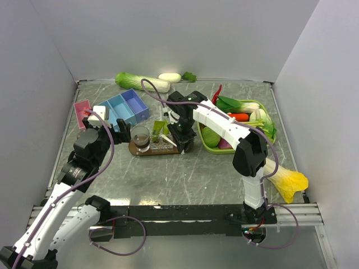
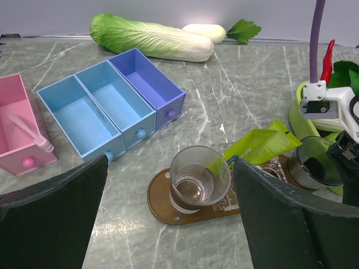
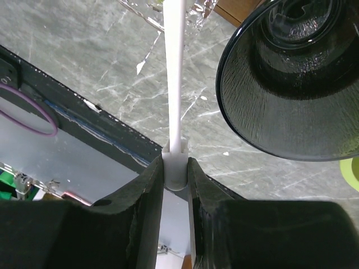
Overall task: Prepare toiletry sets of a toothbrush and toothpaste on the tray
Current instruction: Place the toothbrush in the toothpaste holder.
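Right end effector (image 3: 175,170) tight around toothbrush (image 3: 174,84), perhaps above tray (image 2: 161,200); left end effector (image 2: 168,171) agape

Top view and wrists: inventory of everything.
tray: 1, dark brown, table centre
tumblers: 2, see-through, one on tray, one by right gripper
toothpaste: 2, light green, tray's far side
toothbrush: 2, one white in right gripper, one pale pink in pink box
drawer boxes: 4, two blue, one purple, one pink, left of tray
cabbage: 1, green, far edge
basket: 1, lime green, holds vegetables, right
yellow vegetable: 1, near right
left gripper: open, facing tray
right gripper: shut on toothbrush
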Robot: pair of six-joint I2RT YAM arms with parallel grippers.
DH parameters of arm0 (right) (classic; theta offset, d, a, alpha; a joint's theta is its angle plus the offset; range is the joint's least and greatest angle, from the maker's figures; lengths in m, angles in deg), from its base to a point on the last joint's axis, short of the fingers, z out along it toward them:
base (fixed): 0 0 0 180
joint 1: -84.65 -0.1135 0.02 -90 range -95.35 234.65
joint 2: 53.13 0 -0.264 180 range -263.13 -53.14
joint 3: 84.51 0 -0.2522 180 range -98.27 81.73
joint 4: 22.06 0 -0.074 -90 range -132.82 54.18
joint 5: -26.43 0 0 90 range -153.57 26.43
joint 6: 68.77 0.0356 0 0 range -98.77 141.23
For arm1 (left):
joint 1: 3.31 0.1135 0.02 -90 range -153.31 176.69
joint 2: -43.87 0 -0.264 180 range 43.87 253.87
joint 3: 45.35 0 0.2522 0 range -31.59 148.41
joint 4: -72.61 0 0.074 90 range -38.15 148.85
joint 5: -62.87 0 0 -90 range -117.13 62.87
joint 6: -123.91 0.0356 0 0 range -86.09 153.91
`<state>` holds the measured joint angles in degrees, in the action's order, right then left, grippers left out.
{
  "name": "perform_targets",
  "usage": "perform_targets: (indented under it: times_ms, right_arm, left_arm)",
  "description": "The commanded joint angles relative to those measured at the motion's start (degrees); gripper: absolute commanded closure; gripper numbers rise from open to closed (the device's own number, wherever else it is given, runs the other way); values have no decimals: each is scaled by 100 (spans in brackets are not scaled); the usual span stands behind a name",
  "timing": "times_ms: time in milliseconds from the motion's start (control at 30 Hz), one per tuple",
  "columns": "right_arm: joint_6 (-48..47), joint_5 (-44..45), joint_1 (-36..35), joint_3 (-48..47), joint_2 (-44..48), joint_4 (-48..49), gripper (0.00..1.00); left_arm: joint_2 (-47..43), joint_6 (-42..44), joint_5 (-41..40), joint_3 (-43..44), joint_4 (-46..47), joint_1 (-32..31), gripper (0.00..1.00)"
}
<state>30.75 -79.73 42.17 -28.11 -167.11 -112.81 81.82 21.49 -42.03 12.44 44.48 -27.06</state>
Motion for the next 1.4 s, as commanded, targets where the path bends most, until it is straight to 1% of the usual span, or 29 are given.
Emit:
perform_targets:
  times_ms: [0,133,267,600,833,1133,1200,1267,1300,1367]
  right_arm:
    - [68,8,38,-327,-72,-782,77]
    - [76,34,38,-424,-81,-800,71]
    - [68,69,38,-485,-90,-809,62]
    - [76,105,38,-600,-64,-791,49]
    - [85,148,38,-617,-2,-730,45]
    - [164,403,38,-670,314,-449,44]
    - [269,456,29,-609,541,-81,44]
    - [375,500,38,-329,761,323,45]
    - [480,491,38,-179,997,786,46]
    - [621,491,29,260,1219,1307,48]
  left_arm:
    - [-86,135,4,-35,242,19,3]
    - [-78,135,4,-35,242,19,3]
    - [-86,135,13,-35,242,19,3]
    - [-86,135,22,-52,251,19,3]
    - [-69,118,48,-44,259,19,3]
    - [-8,126,74,-70,268,19,3]
    - [10,118,83,-61,277,28,3]
    - [19,118,92,-70,277,28,3]
    - [36,109,92,-70,277,28,3]
    - [54,109,92,-61,277,28,3]
